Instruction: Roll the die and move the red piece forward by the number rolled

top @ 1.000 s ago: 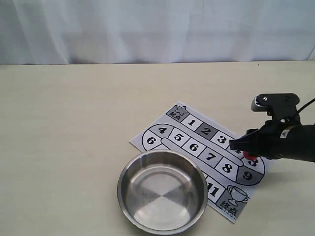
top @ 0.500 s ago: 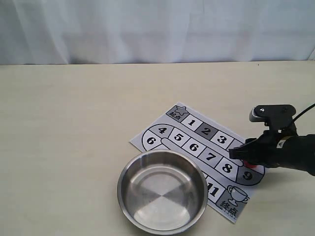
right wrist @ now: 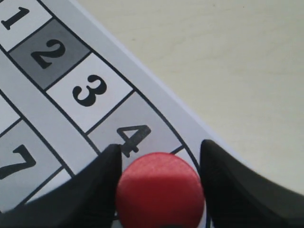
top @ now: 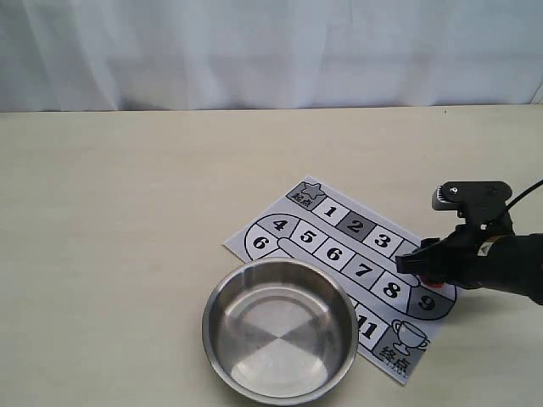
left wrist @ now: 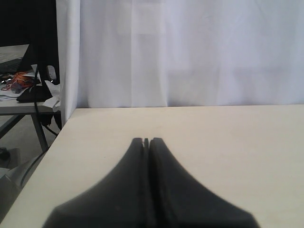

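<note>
The red piece (right wrist: 160, 190) stands between the two fingers of my right gripper (right wrist: 160, 146), which is opening around it, just past the square marked 4 on the board (right wrist: 71, 95). In the exterior view my right gripper (top: 420, 267) is low over the right bend of the board (top: 339, 246), above square 9, and only a sliver of the red piece (top: 434, 280) shows. My left gripper (left wrist: 146, 140) is shut on nothing above bare table and is absent from the exterior view. The die is out of view.
A steel bowl (top: 246, 297) sits at the front, overlapping the board's lower edge, with nothing visible inside. A white curtain closes off the back. In the left wrist view the table's edge (left wrist: 52, 142) drops off beside a cluttered side desk.
My right gripper has moved slightly right and down toward the board with the red piece in it, then stayed nearly still for the last half second.
</note>
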Tool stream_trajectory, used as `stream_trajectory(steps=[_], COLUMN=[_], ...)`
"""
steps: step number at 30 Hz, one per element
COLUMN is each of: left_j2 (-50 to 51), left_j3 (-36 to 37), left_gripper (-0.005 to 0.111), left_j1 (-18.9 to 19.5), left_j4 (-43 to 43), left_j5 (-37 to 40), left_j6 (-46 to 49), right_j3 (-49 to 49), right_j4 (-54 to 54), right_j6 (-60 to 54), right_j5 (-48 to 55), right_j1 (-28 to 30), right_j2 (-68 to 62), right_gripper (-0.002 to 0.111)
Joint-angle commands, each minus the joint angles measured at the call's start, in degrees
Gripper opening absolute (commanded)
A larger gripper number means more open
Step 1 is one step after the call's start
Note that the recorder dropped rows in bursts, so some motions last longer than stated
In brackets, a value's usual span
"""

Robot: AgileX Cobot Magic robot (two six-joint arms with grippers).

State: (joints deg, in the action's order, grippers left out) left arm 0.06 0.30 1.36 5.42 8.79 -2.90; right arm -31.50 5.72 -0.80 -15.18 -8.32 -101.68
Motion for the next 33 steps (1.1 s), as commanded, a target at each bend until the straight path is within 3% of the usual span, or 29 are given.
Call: stream_trajectory(steps=[1, 11, 15, 20, 26, 30, 33], left_j2=[-0.06, -0.06, -0.06, -0.06, -0.06, -0.06, -0.06], left_j3=[-0.3, -0.3, -0.3, -0.3, -0.3, -0.3, -0.3], left_gripper=[0.0, 0.0, 0.0, 0.0, 0.0, 0.0, 0.0], left_j1=[-0.01, -0.01, -0.01, -0.01, -0.01, -0.01, -0.01], left_j4=[-0.05, -0.05, -0.05, -0.05, -0.05, -0.05, -0.05], left_j5=[-0.55, -0.68, -0.68, -0.68, -0.68, -0.68, -0.68], left_j6=[-0.12, -0.12, -0.12, -0.12, -0.12, -0.12, -0.12], right_j3=[0.22, 0.22, -0.88, -7.46, -19.72, -24.95, -26.82], right_j4=[-0.18, -0.18, 1.86, 6.89, 4.82, -4.91, -15.46], right_j6=[0.21, 0.21, 0.21, -0.03, -1.15, -0.08, 9.37], right_j5=[-1.47, -2.73, -1.04, 13.28, 40.11, 51.57, 56.57], right_j1=[0.33, 0.33, 0.33, 0.33, 0.33, 0.33, 0.33], right_j2=[-0.13, 2.58, 8.09, 14.08, 15.07, 15.07, 15.07], right_gripper=[0.06, 0.063, 0.058, 0.042, 0.023, 0.009, 0.004])
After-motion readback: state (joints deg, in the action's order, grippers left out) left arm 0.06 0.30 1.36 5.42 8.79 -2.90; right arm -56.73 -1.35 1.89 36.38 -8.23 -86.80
